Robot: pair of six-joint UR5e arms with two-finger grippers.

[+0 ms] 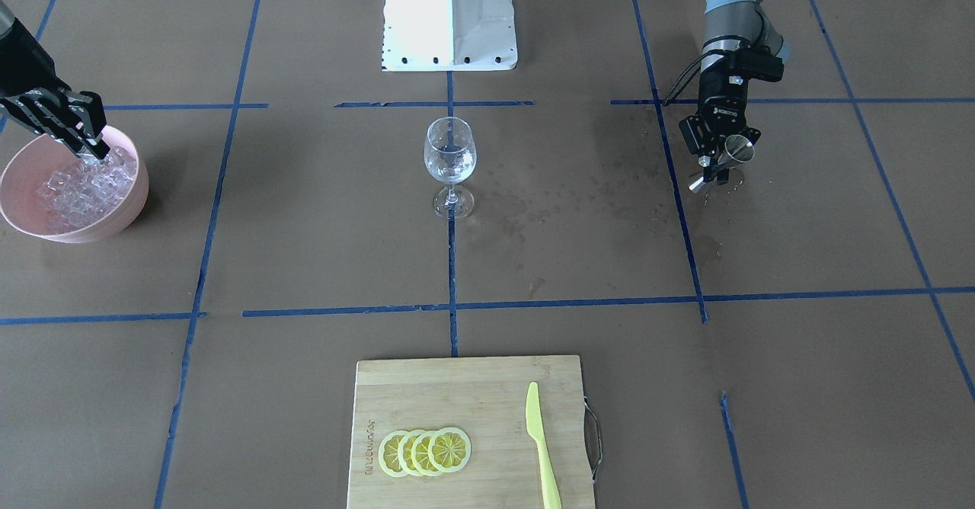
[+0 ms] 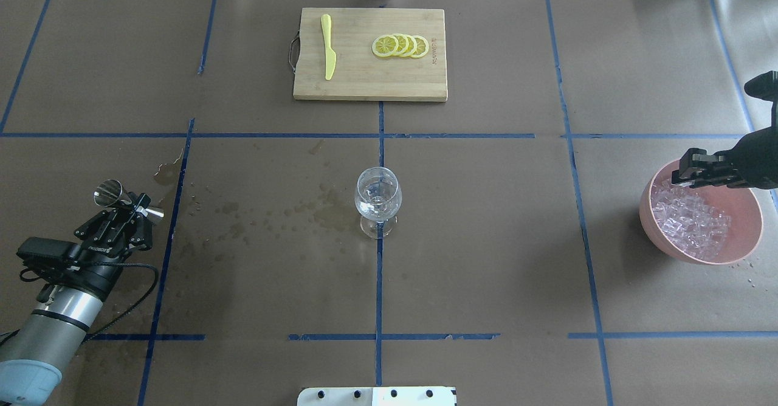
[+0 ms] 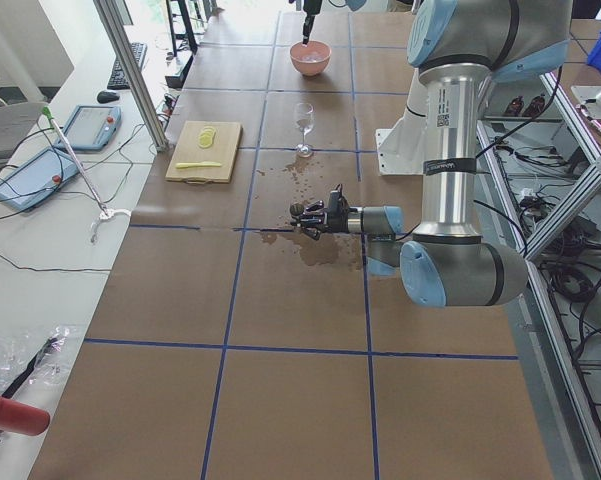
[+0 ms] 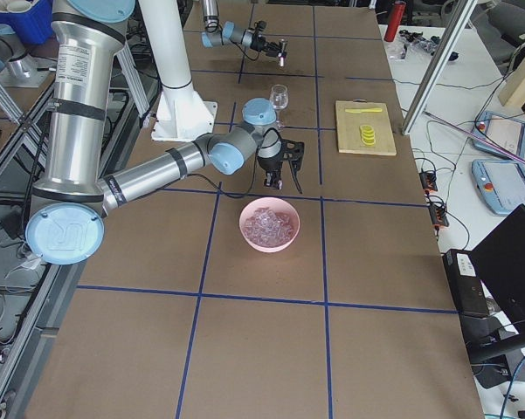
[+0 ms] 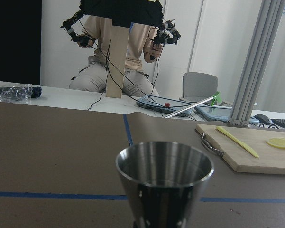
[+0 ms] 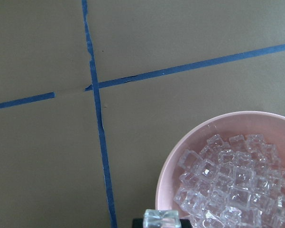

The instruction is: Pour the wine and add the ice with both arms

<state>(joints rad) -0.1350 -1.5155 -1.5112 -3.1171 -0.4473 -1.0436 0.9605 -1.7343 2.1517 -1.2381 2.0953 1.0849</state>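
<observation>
Left gripper (image 2: 135,207): fingers clamped on the waist of the jigger (image 2: 108,192). We judge this grip leaves either cup free to pour. It hangs tilted, well apart from the glass.
Jigger interior: we see no liquid in the left wrist view.
Wine (image 1: 451,166): a little clear liquid sits low in the wine glass (image 2: 378,194). Dark wet spots (image 2: 267,211) mark the paper between glass and jigger.
Right gripper (image 1: 90,149): over the pink bowl (image 2: 746,227), fingers narrowed on what looks like 1 ice cube (image 6: 162,219), though the wrist view crops them.
Ice (image 2: 690,219): heaped in the bowl, within the right arm's reach.
Stage: we judge pouring done and the ice transfer pending.
</observation>
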